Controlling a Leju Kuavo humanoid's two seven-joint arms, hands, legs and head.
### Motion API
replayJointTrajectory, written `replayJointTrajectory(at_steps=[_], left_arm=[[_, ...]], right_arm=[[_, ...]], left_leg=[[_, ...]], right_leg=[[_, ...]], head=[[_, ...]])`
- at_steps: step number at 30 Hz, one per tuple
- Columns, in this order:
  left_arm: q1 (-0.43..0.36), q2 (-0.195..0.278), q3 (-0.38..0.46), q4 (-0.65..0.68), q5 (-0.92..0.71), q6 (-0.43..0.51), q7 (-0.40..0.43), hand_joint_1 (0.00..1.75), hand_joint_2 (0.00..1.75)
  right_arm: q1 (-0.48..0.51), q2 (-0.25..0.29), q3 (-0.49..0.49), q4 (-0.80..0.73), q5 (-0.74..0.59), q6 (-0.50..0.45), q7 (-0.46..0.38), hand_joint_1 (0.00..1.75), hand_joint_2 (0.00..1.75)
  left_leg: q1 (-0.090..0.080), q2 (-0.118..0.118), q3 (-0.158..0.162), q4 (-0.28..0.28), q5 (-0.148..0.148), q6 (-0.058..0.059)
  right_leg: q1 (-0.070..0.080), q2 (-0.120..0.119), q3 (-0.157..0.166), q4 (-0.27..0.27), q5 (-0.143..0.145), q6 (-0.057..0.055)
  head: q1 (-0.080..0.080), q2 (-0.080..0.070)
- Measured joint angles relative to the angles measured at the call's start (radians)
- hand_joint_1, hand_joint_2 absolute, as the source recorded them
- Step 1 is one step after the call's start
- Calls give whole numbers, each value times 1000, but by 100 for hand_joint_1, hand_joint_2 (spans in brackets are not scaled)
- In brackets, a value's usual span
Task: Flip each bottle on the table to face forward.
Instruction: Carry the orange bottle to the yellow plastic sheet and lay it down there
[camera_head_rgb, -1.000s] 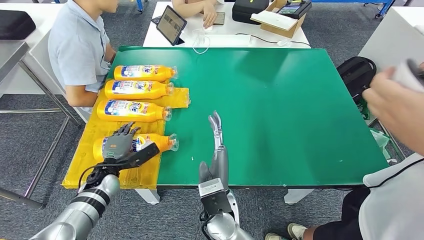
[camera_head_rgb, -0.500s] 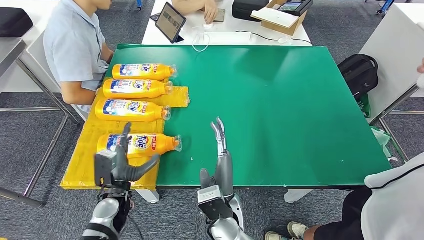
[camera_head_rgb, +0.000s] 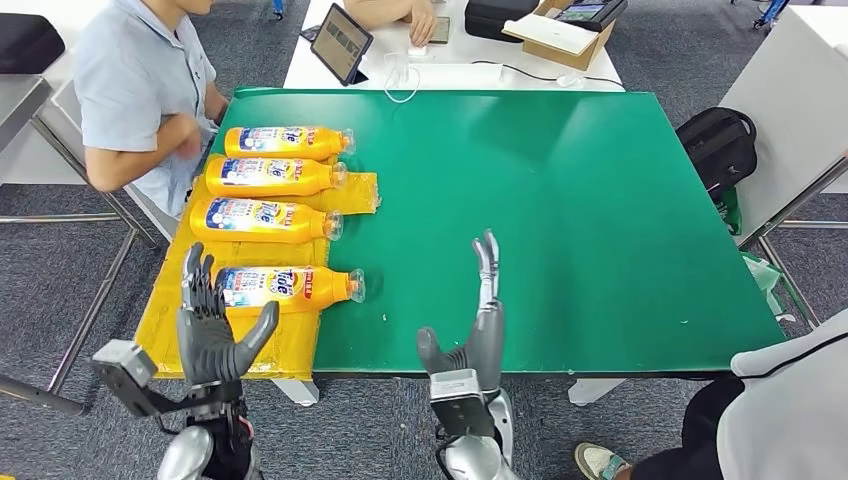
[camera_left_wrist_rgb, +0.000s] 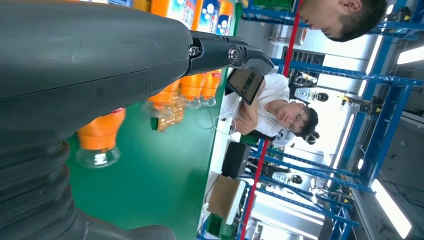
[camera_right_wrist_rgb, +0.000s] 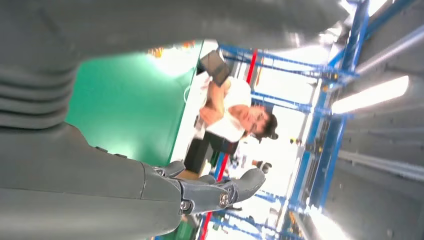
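Observation:
Several orange detergent bottles lie on their sides at the left of the green table (camera_head_rgb: 560, 200), labels up and caps pointing right: a far bottle (camera_head_rgb: 285, 143), a second bottle (camera_head_rgb: 270, 177), a third bottle (camera_head_rgb: 262, 220) and the nearest bottle (camera_head_rgb: 285, 288). My left hand (camera_head_rgb: 210, 330) is raised at the table's near left edge, fingers spread, holding nothing, just short of the nearest bottle. In the left wrist view that nearest bottle's neck (camera_left_wrist_rgb: 97, 142) lies beyond my left hand (camera_left_wrist_rgb: 100, 65). My right hand (camera_head_rgb: 478, 325) stands upright and open over the near table edge.
The three nearer bottles rest on a yellow sheet (camera_head_rgb: 180, 320) overhanging the table's left edge. A person in a light blue shirt (camera_head_rgb: 140, 95) sits at the far left. Another person (camera_head_rgb: 780, 410) stands at the near right. A white desk with a tablet (camera_head_rgb: 342, 45) is behind.
My left hand has risen away from the nearest bottle, fingers now spread upward. My right hand moved slightly right. The nearest bottle now lies label up.

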Motion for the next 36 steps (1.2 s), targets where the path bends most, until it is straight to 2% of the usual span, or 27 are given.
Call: replayJointTrajectory(at_steps=[5, 14, 18, 20, 22, 24, 27, 31, 36], left_arm=[[45, 1, -22, -43, -14, 11, -8, 0, 175], [59, 1, -38, -63, -29, 25, -14, 0, 175], [69, 3, -55, -72, -60, 61, -15, 0, 175], [82, 5, -65, -78, -78, 92, -17, 0, 175], [99, 8, -76, -83, -94, 128, -18, 0, 175], [115, 13, -89, -84, -107, 165, -14, 0, 175], [137, 17, -105, -84, -111, 199, -6, 0, 175], [142, 23, -141, -82, -104, 199, -17, 0, 175], [128, 29, -186, -65, -100, 195, -42, 0, 175]], right_arm=[[28, 3, -33, -44, 4, 0, 0, 0, 175], [46, 6, -54, -71, 1, 0, 0, 0, 175], [54, 6, -60, -73, -18, 0, 0, 0, 0], [58, 6, -65, -66, -43, 0, 0, 0, 87], [64, 6, -74, -46, -83, 0, 0, 0, 87], [66, 6, -84, -11, -133, 0, 0, 0, 0], [70, 8, -101, 47, -147, 0, 1, 0, 0], [75, 0, -88, 66, -171, 0, 1, 0, 175], [76, -15, -62, 75, -217, 1, 1, 0, 175]], left_leg=[[0, 0, -1, 0, 0, 0], [0, 0, -1, 0, 0, 0], [0, 0, -1, 0, 0, 0], [0, 0, -1, 0, 0, 0], [0, 0, -1, 0, 0, 0], [0, 0, -1, 0, -1, -1], [0, 0, -2, 0, -1, -1], [0, 0, -2, 0, 0, -1], [0, 0, -2, 0, -1, -1]], right_leg=[[0, 0, -1, 0, 0, 0], [0, 0, -1, 0, 0, 0], [0, 0, -1, 0, 0, 0], [0, 0, -1, 0, 0, 0], [0, 0, -1, 0, 0, 0], [0, 0, -1, 0, 0, 0], [0, 0, -2, 0, -1, 0], [0, 0, -2, 0, 0, 0], [0, 0, -2, 0, 0, 0]], head=[[0, 0], [0, 0], [0, 0], [0, 0], [0, 0], [0, 0], [0, 0], [0, 0], [0, 0]])
